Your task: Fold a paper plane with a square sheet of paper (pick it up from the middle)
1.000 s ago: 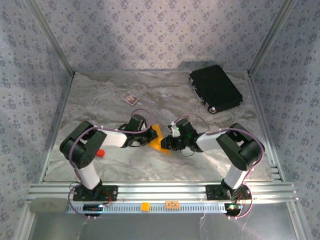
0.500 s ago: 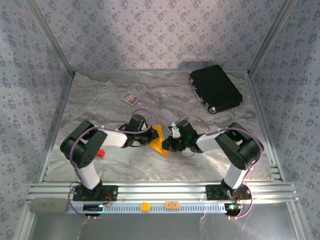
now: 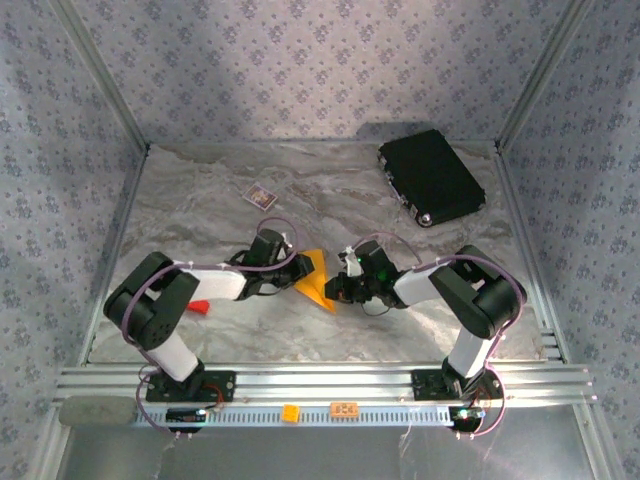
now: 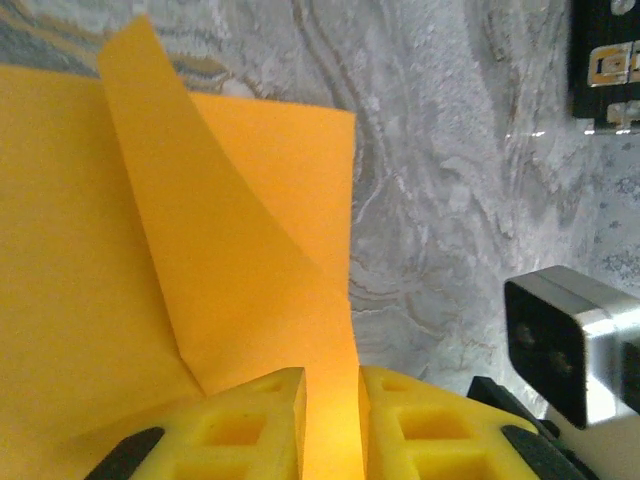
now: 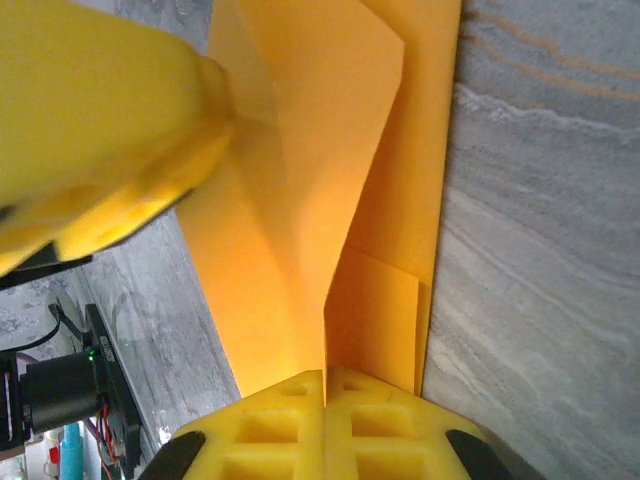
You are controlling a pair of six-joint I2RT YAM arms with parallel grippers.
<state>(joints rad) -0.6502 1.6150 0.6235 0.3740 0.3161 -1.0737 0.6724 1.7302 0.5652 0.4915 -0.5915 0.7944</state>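
Note:
The folded orange-yellow paper [image 3: 316, 278] lies between the two grippers at the middle of the table, with creased flaps standing up. My right gripper [image 3: 337, 288] is shut on the paper's near end, and its fingers [image 5: 325, 385] pinch the raised centre crease [image 5: 310, 200]. My left gripper [image 3: 291, 276] is at the paper's left side. Its jaws [image 4: 332, 400] stand a little apart, with paper [image 4: 230, 250] showing in the gap and a lifted flap ahead. One left finger [image 5: 100, 130] touches the flap in the right wrist view.
A black case [image 3: 430, 177] lies at the back right. A small card [image 3: 260, 196] sits at the back left of centre. A small red block [image 3: 200, 305] lies by the left arm. An orange tag [image 3: 290, 412] sits on the front rail.
The left arm's elbow has swung out to the left and lower. Its gripper has drawn slightly left along the paper. The right gripper keeps its hold.

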